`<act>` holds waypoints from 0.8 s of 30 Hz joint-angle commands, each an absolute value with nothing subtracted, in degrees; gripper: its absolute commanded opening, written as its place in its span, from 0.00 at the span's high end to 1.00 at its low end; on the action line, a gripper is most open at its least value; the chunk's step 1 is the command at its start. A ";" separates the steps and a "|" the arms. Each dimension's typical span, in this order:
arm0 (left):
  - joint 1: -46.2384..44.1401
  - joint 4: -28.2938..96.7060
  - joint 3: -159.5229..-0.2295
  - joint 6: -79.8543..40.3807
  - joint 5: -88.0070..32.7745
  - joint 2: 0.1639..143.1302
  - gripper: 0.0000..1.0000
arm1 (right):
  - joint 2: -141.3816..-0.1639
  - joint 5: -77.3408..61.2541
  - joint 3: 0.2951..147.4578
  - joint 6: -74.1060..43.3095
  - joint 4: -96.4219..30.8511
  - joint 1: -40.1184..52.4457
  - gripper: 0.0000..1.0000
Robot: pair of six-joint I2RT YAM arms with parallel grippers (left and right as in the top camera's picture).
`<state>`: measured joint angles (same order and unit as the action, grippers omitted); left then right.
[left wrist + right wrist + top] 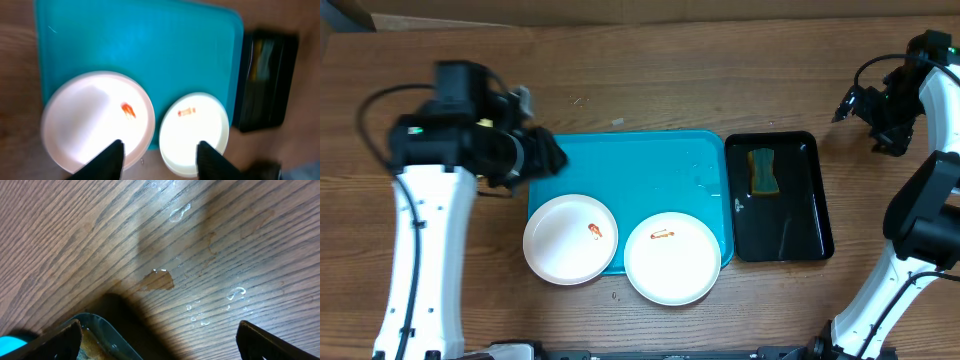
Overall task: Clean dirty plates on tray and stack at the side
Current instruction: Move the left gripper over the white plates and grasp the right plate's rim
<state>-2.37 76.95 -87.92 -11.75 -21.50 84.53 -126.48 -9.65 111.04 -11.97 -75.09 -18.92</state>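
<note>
Where the turquoise tray (640, 165) lies at the middle of the table (650, 80), two plates sit along its near side, and both reach out past its near rim. The left plate (565, 250) laps over the tray's near-left corner. The right plate (675, 268) hangs over the near rim and stops short of the tray's right edge. The two plates are just beside each other with only a slim gap, and each carries a small red-orange smear (594, 231) near its middle. The far half of the tray is bare blue plastic.

The left tool (159, 144) hovers over the tray's far-left corner. Its fingers (112, 157) are spread apart with nothing between them, and they frame the gap between the two plates in the wrist view.

A black tray (790, 225) lies just beside the tray's right rim, with a green and yellow sponge (764, 170) at its far end. Beyond the far rims of both trays, a band of bare wood runs across the table.

The right tool (159, 325) hangs over the table's far-right area, well apart from the plates. Its fingers are wide apart and hold nothing, and water droplets (235, 294) dot the wood beneath it.
</note>
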 commanded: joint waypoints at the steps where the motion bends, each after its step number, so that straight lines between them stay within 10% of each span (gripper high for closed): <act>1: -9.10 76.88 -83.92 -11.35 -20.40 85.08 0.43 | -124.07 -9.74 111.87 -12.03 -75.02 -18.76 0.00; 3: -12.23 74.81 -81.47 -11.42 -20.99 85.10 0.01 | -124.07 -9.74 111.87 -12.03 -75.02 -18.76 0.00; 8: -16.32 69.58 -76.93 -12.99 -29.26 85.82 0.00 | -124.07 -9.74 111.87 -12.03 -75.02 -18.76 0.00; 17: -26.57 69.10 -71.83 -24.29 -24.84 86.48 0.96 | -124.07 -9.74 111.87 -12.03 -75.02 -18.76 0.00; 24: -36.80 60.01 -71.57 -25.76 -28.58 86.48 0.96 | -124.07 -9.74 111.87 -12.03 -75.02 -18.76 0.00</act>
<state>-34.52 62.48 -71.59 -23.62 -25.74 86.17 -126.48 -9.63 111.04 -11.99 -75.07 -18.94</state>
